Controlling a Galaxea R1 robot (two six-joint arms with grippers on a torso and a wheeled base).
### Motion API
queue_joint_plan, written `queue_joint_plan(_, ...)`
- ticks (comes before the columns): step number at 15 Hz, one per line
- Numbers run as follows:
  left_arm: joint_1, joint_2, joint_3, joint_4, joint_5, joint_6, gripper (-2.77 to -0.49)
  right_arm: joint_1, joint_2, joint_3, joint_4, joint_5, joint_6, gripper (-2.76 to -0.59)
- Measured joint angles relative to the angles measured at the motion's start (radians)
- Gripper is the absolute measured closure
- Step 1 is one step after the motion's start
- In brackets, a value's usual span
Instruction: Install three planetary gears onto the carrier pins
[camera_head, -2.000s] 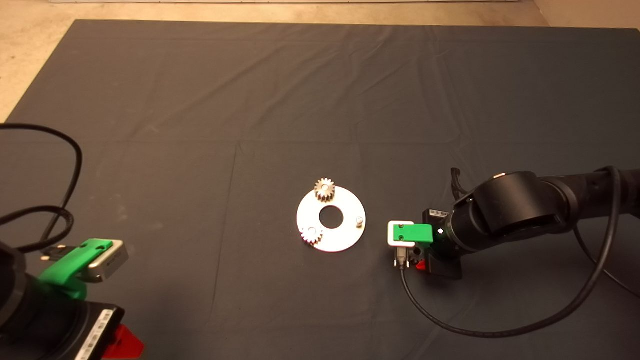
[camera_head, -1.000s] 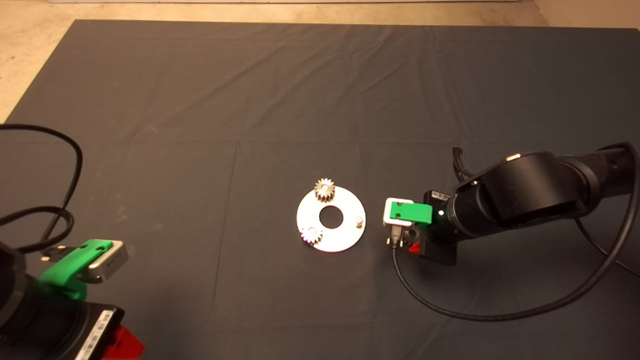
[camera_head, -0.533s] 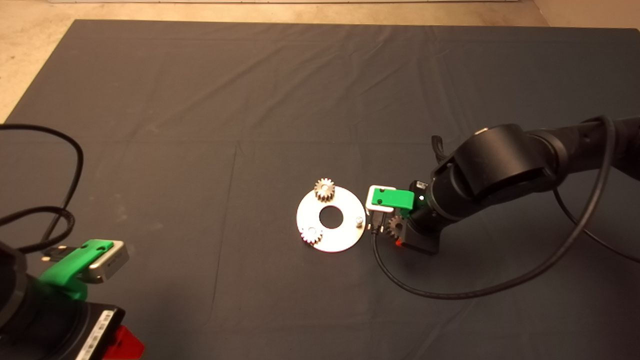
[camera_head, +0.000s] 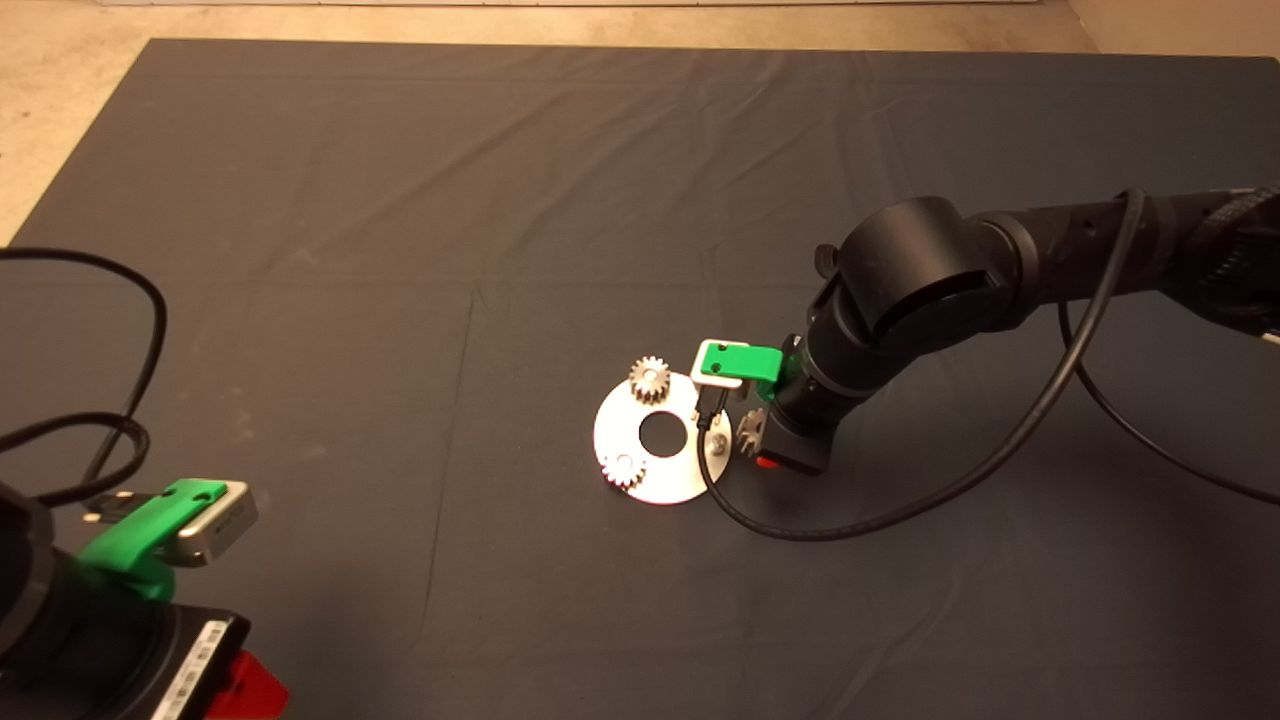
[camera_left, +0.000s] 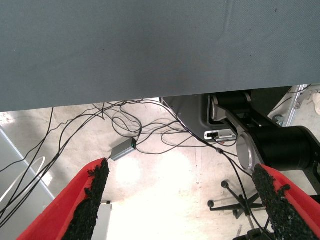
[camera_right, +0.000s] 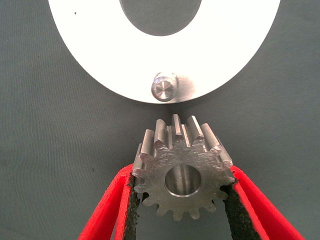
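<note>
My left gripper (camera_head: 215, 690) waits spread at the mat's (camera_head: 400, 200) near left corner. My right gripper (camera_right: 182, 200) clamps the third gear (camera_right: 182, 170) by its teeth, just off the carrier disc's (camera_right: 90, 60) right edge. Its bore faces my wrist camera, so I judge it may jam on the bare pin (camera_right: 163, 86) if tilted.

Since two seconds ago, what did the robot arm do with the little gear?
The right gripper moved in from the right with the third gear held between its fingers. It now hangs just short of the bare pin at the disc edge. The two gears already on pins stayed put, and so did the left gripper at the lower left.
</note>
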Motion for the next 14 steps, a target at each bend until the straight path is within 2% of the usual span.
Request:
queue_joint_plan(4, 0.0, -0.001, 0.0, 0.0, 0.0, 0.0, -2.04, 0.022, 0.024, -0.01, 0.021, -0.003, 0.002, -1.04)
queue_joint_plan(10, 0.0, -0.002, 0.0, 0.0, 0.0, 0.0, -2.04, 0.023, 0.063, -0.018, 0.029, -0.002, 0.002, -1.04)
queue_joint_plan(14, 0.0, -0.002, 0.0, 0.0, 0.0, 0.0, -2.04, 0.023, 0.067, -0.031, 0.031, -0.002, 0.002, -1.04)
